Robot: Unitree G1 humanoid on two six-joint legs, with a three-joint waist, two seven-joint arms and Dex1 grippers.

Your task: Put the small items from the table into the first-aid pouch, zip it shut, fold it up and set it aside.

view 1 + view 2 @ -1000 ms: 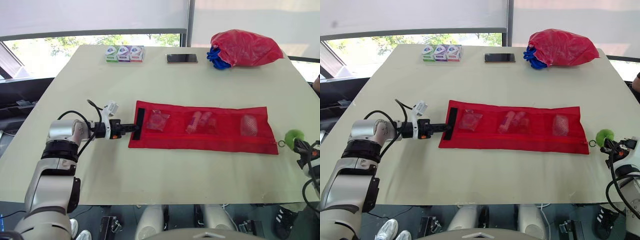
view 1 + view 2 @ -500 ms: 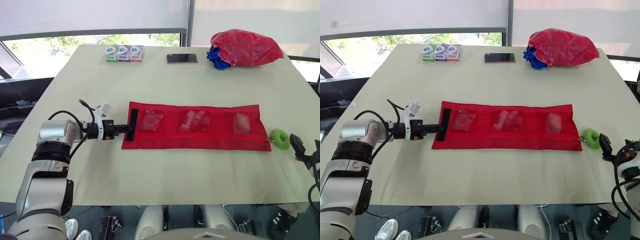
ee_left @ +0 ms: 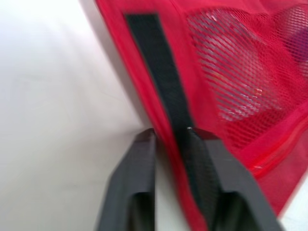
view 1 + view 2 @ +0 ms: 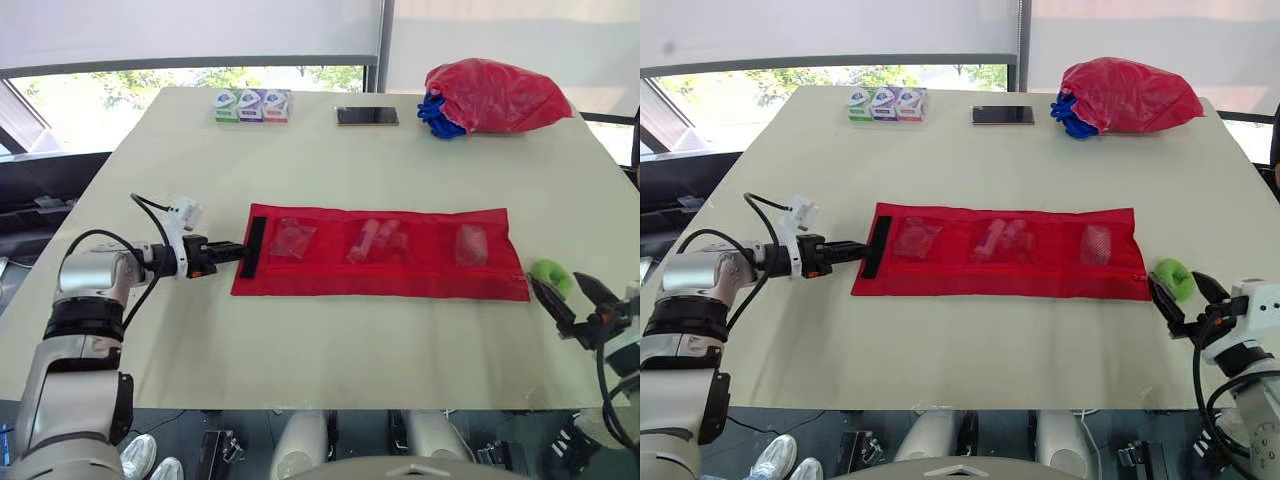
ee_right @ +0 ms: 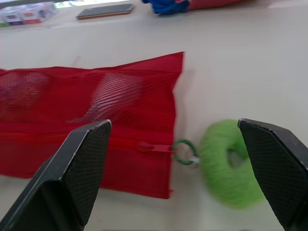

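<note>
Jaws of my left gripper point(image 4: 238, 253) are letting go of the first-aid pouch point(image 4: 420, 272) at its black strip point(image 4: 256, 247), the pouch lying lengthwise across the desk point(image 4: 330, 160) toward my right gripper point(image 4: 570, 298), which is gaping apart just behind the green zipper pull point(image 5: 231, 166).

Head stereo fwd-down over table point(image 4: 400, 160); wrist cams close — share pouch point(image 4: 400, 281) (opposite ends).

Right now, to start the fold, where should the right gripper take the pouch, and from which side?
Likely the right short edge of the pouch, clear of the zipper slider, from the right and low over the table. It lies flat, the left gripper is letting go of its black strip end, and the open right gripper faces that free edge.
</note>
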